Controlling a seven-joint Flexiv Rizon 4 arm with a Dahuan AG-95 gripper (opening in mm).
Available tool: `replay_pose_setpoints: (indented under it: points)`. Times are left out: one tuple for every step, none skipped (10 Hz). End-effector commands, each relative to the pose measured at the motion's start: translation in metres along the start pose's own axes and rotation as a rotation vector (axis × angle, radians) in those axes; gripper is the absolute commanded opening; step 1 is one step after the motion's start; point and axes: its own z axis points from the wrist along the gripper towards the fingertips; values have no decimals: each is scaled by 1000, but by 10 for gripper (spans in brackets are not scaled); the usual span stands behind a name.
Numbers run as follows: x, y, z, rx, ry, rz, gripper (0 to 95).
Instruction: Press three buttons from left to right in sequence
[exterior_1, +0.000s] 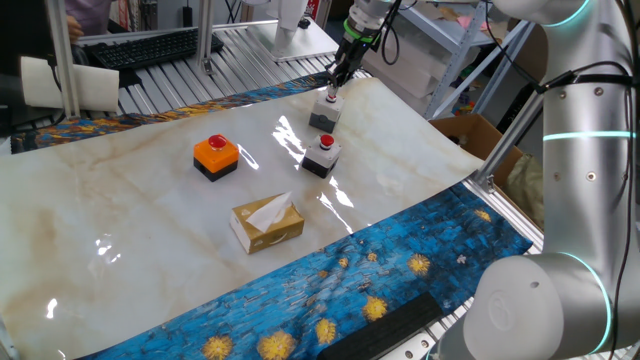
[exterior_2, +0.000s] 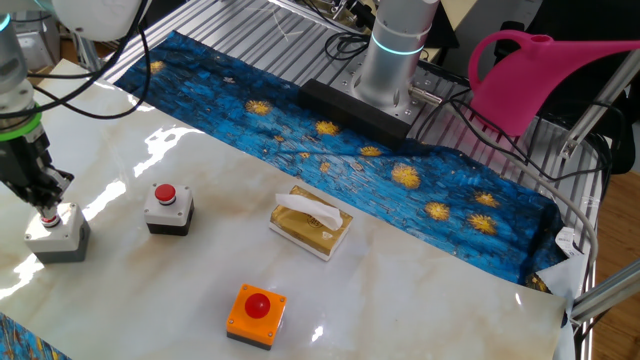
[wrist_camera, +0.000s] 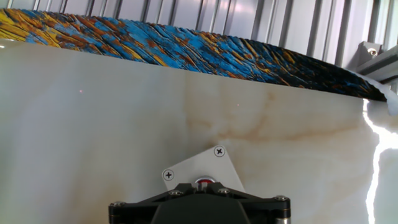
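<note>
Grey-white box button with red cap (exterior_1: 326, 108) is sitting near the marble sheet's far edge (exterior_1: 250, 97), open surface lying around it. The black two-finger gripper (exterior_1: 333, 88), pointing straight down with fingers pressed together, is bearing on its cap.

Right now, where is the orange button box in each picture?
One fixed view: the orange button box sits left of centre, up and left of the tissue box.
The other fixed view: it sits at the bottom, below the tissue box.
Hand view: not in it.
Shared landmark: the tissue box.
</note>
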Motion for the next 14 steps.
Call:
replay_pose_setpoints:
  points:
    - [0, -1, -1, -2, 0, 0, 0]
    - [0, -1, -1, 0, -4, 1, 0]
    - [0, -1, -1, 0, -7, 1, 0]
    - [0, -1, -1, 0, -8, 1, 0]
    - [0, -1, -1, 5, -7, 2, 0]
    - [0, -1, -1, 7, 3, -3, 0]
    - [0, -1, -1, 9, 10, -4, 0]
    - [0, -1, -1, 10, 19, -3, 0]
    - [0, -1, -1, 10, 48, 8, 0]
    - [0, -1, -1, -5, 96, 35, 0]
    - [0, -1, -1, -16, 149, 58, 0]
    - [0, -1, -1, -18, 188, 69, 0]
    - [0, -1, -1, -21, 207, 73, 0]
    - [0, -1, -1, -19, 226, 73, 0]
